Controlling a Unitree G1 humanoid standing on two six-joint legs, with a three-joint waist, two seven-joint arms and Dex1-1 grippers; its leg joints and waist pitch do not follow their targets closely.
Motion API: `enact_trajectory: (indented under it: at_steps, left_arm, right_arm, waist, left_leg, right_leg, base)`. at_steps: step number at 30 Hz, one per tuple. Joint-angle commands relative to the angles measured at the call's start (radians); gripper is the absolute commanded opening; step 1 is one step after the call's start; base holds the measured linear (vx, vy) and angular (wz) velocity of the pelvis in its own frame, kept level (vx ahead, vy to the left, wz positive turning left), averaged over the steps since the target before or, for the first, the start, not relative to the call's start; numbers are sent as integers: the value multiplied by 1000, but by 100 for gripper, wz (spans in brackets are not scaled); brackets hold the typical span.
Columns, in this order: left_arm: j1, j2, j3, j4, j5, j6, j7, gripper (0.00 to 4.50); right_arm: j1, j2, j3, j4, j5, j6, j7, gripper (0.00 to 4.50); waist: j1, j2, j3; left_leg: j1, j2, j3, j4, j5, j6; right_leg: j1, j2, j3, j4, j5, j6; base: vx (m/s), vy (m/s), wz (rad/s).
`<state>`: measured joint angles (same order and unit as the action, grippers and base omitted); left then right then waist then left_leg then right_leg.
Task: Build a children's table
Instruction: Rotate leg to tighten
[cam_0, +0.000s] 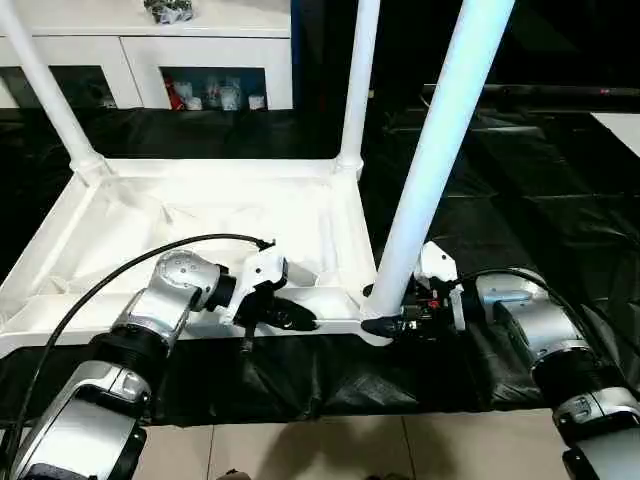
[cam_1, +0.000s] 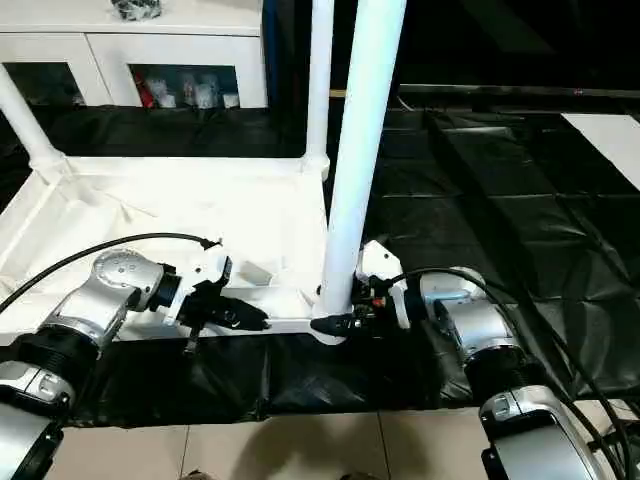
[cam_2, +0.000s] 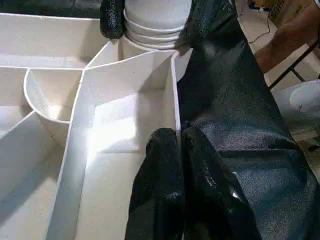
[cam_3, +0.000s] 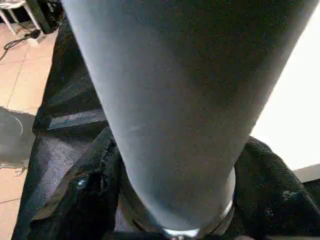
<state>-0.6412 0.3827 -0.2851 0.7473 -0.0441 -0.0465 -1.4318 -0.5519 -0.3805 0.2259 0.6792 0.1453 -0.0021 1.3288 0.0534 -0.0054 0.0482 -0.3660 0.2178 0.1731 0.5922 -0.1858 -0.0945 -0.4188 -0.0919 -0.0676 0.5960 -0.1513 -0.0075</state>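
Tabletop lay upside down on the black sheet, near-right leg standing in its corner socket. My right gripper clamped the leg's base, my left gripper pinched the near rim. Light, stiff, slippery plastic, so I'd grab low.

Three white legs are standing up from one tabletop. Two hands are reaching in at its near edge.

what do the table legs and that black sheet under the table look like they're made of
The legs, such as the near leg, look like smooth white plastic tubing: even colour, a soft sheen, moulded rings at the base. The black sheet looks like thin plastic film, perhaps a coated fabric: it creases and catches glossy highlights.
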Motion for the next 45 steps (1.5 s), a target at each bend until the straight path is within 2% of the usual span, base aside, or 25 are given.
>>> enact_trajectory:
  at_steps: [1, 2, 3, 4, 6, 7, 9, 11, 12, 16, 17, 21, 24, 25, 26, 27, 28, 31, 32, 33, 35, 36, 39, 40, 45]
  left_arm:
    - [-25, -46, -9, -5, 14, 13, 68, 0]
    - [-25, -46, -9, -5, 14, 13, 68, 0]
    - [-29, -74, 2, 2, 37, 35, 177, 0]
    - [-31, -89, 7, 5, 46, 41, 228, 0]
    - [-29, -106, 11, -4, 49, 63, 264, 0]
    - [-28, -139, 12, -19, 58, 97, 327, 0]
    - [-25, -184, 12, -37, 70, 133, 403, 0]
    - [-24, -230, 9, -37, 82, 141, 466, 0]
    - [-24, -247, 6, -36, 85, 143, 482, 0]
    - [-17, -286, -16, -25, 102, 134, 503, 0]
    - [-16, -288, -18, -25, 104, 136, 500, 0]
    - [-13, -267, -19, -33, 107, 138, 478, 0]
    - [-6, -233, -13, -53, 101, 142, 442, 0]
    - [-4, -219, -13, -58, 101, 140, 422, 0]
    - [-3, -214, -13, -58, 100, 139, 414, 0]
    - [-2, -205, -13, -57, 98, 135, 397, 0]
    - [-2, -179, -13, -55, 90, 125, 350, 0]
    - [-4, -151, -14, -55, 75, 102, 281, 0]
    - [-5, -139, -14, -56, 67, 97, 251, 0]
    - [-6, -128, -15, -59, 58, 87, 215, 0]
    - [-9, -101, -18, -63, 46, 88, 147, 0]
    - [-9, -100, -19, -63, 46, 88, 145, 0]
    - [-14, -74, -25, -53, 43, 68, 84, 0]
    - [-16, -65, -28, -48, 44, 57, 61, 0]
    - [-26, -39, -42, -38, 43, 44, -7, 0]
  right_arm:
    - [5, 45, 1, -20, -3, 23, -74, 270]
    - [5, 45, 1, -20, -3, 23, -74, 270]
    - [11, 74, -25, 2, -33, 8, -223, 270]
    - [13, 87, -36, 16, -48, -5, -293, 270]
    - [10, 104, -52, 37, -61, -9, -373, 269]
    - [7, 136, -78, 65, -69, 6, -490, 269]
    - [4, 181, -111, 92, -68, 31, -623, 269]
    - [-16, 240, -150, 131, -58, 53, -775, 269]
    - [-25, 263, -164, 147, -51, 62, -827, 269]
    - [-47, 331, -184, 164, -53, 41, -924, 269]
    - [-47, 337, -181, 159, -61, 28, -922, 325]
    - [-38, 322, -175, 141, -67, -7, -870, 345]
    - [-40, 258, -165, 150, -101, -64, -850, 383]
    - [-42, 238, -162, 153, -101, -80, -818, 385]
    - [-41, 231, -159, 153, -100, -82, -800, 386]
    - [-40, 216, -154, 149, -96, -78, -761, 386]
    - [-25, 178, -131, 120, -78, -57, -634, 386]
    - [4, 138, -100, 60, -52, -48, -482, 386]
    - [18, 119, -84, 29, -36, -31, -407, 386]
    - [31, 100, -66, 1, -23, -15, -337, 386]
    - [55, 57, -29, -50, -2, 18, -194, 386]
    - [56, 55, -28, -52, -2, 19, -190, 386]
    - [62, 21, 6, -69, 5, 25, -89, 386]
    - [59, 12, 15, -65, 5, 22, -57, 358]
    - [36, 7, 27, -50, -3, 24, 7, 321]
  waist:
    - [-2, -14, -64]
    - [-3, -14, -62]
    - [-4, -17, -62]
    - [-7, -16, -58]
    - [-10, -16, -60]
    - [-15, -12, -59]
    - [-25, -16, -60]
    - [-32, -7, -61]
    - [-34, -12, -64]
    - [-37, -8, -66]
    - [-39, -9, -65]
    - [-43, -8, -66]
    - [-40, -7, -68]
    - [-36, -6, -69]
    - [-36, -8, -69]
    - [-36, -7, -68]
    - [-36, -8, -69]
    - [-36, -9, -71]
    - [-36, -15, -70]
    - [-35, -12, -70]
    - [-29, -14, -69]
    - [-23, -11, -67]
    - [-17, -11, -63]
    - [-17, -11, -63]
    - [-17, -11, -63]
  left_leg:
    - [5, 10, 13, -70, -218, 65]
    - [5, 10, 13, -70, -219, 62]
    - [6, 9, 12, -71, -226, 55]
    - [8, 7, 11, -73, -242, 41]
    - [10, 5, 8, -74, -253, 21]
    - [9, 5, 7, -76, -264, 17]
    - [10, 5, 5, -77, -281, 7]
    - [7, 3, 4, -78, -279, 7]
    - [7, 1, 4, -76, -279, 11]
    - [5, -1, 4, -76, -288, 26]
    - [4, -1, 4, -77, -292, 29]
    - [4, 1, 4, -77, -306, 39]
    - [3, 2, 5, -76, -287, 43]
    - [5, 3, 8, -73, -270, 52]
    - [3, 2, 8, -73, -268, 55]
    - [-2, 1, 6, -75, -267, 61]
    - [-2, 1, 7, -74, -264, 65]
    - [-3, 3, 8, -70, -237, 90]
    - [-5, 3, 8, -70, -233, 96]
    - [-4, 5, 7, -71, -224, 104]
    - [-1, 7, 10, -69, -219, 116]
    - [-1, 10, 12, -70, -219, 116]
    - [3, 13, 12, -73, -259, 90]
    - [4, 12, 12, -74, -274, 78]
    - [3, 11, 10, -77, -280, 61]
  right_leg:
    - [55, -36, 32, -67, -324, -213]
    - [53, -36, 33, -68, -330, -210]
    - [53, -37, 33, -70, -353, -202]
    - [49, -38, 32, -77, -400, -185]
    - [48, -40, 31, -82, -450, -163]
    - [48, -38, 31, -84, -459, -154]
    - [46, -37, 31, -85, -461, -150]
    - [47, -35, 32, -86, -444, -151]
    - [47, -33, 31, -86, -431, -150]
    - [47, -34, 32, -87, -404, -157]
    - [47, -33, 31, -87, -400, -157]
    - [47, -34, 31, -87, -388, -169]
    - [50, -34, 33, -82, -345, -184]
    - [49, -34, 35, -78, -296, -204]
    - [52, -33, 34, -77, -287, -207]
    - [56, -33, 32, -75, -293, -204]
    - [56, -32, 32, -76, -294, -203]
    - [61, -34, 34, -70, -233, -225]
    - [63, -33, 34, -70, -226, -229]
    - [62, -35, 34, -67, -216, -238]
    - [63, -32, 33, -67, -210, -245]
    - [62, -32, 32, -65, -221, -247]
    - [56, -34, 31, -72, -300, -234]
    - [55, -35, 32, -74, -327, -225]
    - [55, -35, 32, -74, -334, -219]
  base:
    - [0, 0, 0]
    - [0, 0, 0]
    - [0, 0, 0]
    - [0, 0, 0]
    - [0, 0, 0]
    - [0, 0, 0]
    - [0, 0, 0]
    - [0, 0, 0]
    - [0, 0, 0]
    - [0, 0, 0]
    - [0, 0, 0]
    - [0, 0, 0]
    - [0, 0, 0]
    - [0, 0, 0]
    - [0, 0, 0]
    - [0, 0, 0]
    - [0, 0, 0]
    - [0, 0, 0]
    - [0, 0, 0]
    - [0, 0, 0]
    - [0, 0, 0]
    - [0, 0, 0]
    - [0, 0, 0]
    - [0, 0, 0]
    - [0, 0, 0]
